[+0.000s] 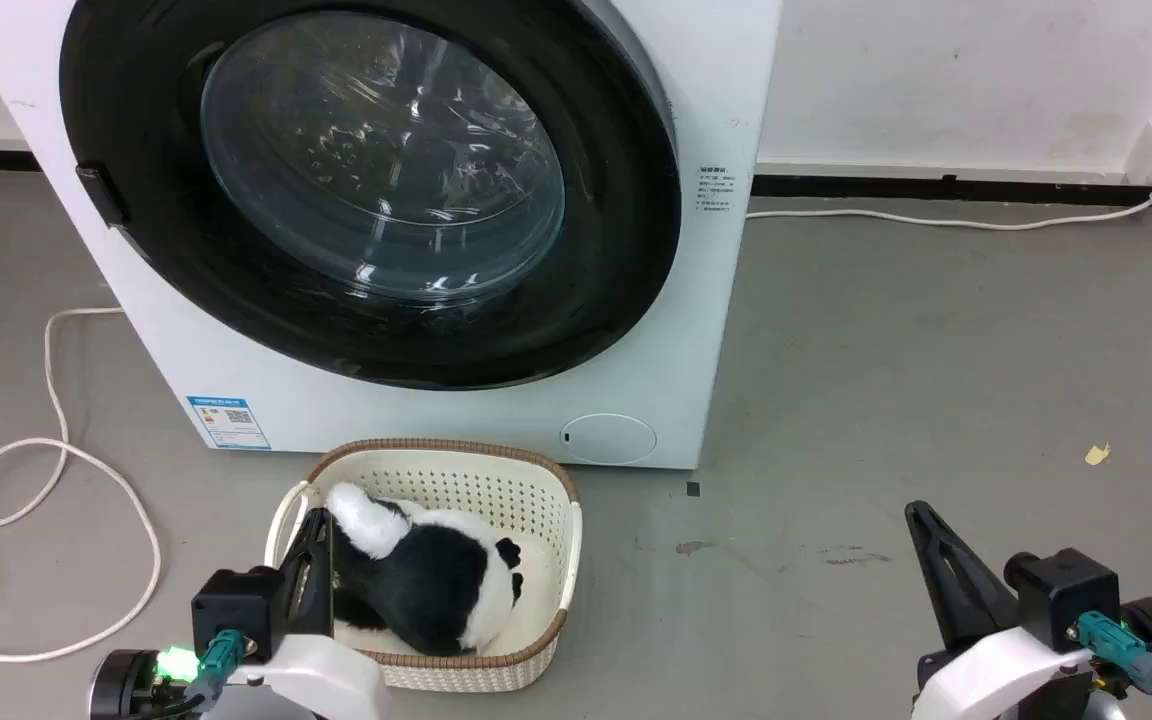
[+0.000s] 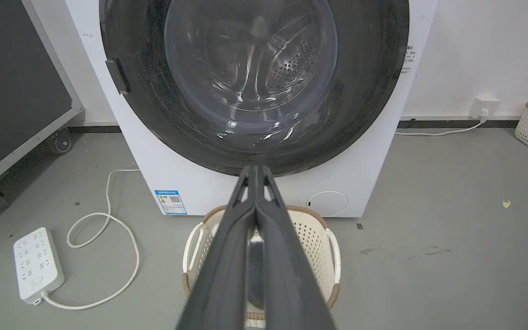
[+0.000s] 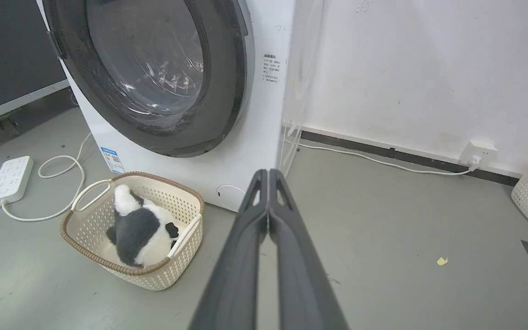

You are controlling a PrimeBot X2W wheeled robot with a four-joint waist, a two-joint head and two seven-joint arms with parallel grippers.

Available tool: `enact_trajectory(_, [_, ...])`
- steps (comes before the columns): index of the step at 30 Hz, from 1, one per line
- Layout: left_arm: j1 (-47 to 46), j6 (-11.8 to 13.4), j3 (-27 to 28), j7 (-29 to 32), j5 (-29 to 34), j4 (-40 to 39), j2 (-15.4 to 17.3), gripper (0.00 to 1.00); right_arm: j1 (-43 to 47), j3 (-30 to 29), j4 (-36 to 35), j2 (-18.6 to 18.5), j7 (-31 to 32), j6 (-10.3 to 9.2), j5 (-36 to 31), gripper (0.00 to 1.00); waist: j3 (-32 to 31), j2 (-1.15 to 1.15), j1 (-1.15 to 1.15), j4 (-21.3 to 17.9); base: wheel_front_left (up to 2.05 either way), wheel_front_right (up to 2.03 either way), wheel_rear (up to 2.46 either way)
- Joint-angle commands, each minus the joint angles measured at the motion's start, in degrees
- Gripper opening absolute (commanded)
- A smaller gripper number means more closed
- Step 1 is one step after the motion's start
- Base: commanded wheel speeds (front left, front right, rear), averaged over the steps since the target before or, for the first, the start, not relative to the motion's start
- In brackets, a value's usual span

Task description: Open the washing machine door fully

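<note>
Left claw [image 2: 255,170] closed, partly hiding basket [image 2: 313,233], washing machine door [image 2: 255,87] top cut off

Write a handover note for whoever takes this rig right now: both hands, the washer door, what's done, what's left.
Left hand: shut, empty, by the cream perforated plastic basket in front of the machine.
Right hand: shut, empty, above bare grey floor to the right.
Large round black-rimmed glass washing machine door: closed against the white machine front; small black tab, likely the handle, on its left edge.
Done: nothing yet.
Left: reach the door, pull it, swing it fully open.
</note>
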Motion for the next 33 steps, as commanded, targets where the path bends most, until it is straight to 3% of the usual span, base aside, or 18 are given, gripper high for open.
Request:
enact_trajectory(1, [-0.9,0.12,-0.03,0.02,0.51,-0.2,0.04,0.0,-0.66,-0.06,0.12,0.07,0.08,0.05,-0.14,0.0,0.0,0.0,0.0,0.0,0.0,0.0,0.0])
enact_trajectory(33, [-0.9,0.12,-0.03,0.02,0.51,-0.2,0.04,0.0,-0.66,-0.06,0.12,0.07,0.08,0.05,-0.14,0.0,0.0,0.0,0.0,0.0,0.0,0.0,0.0])
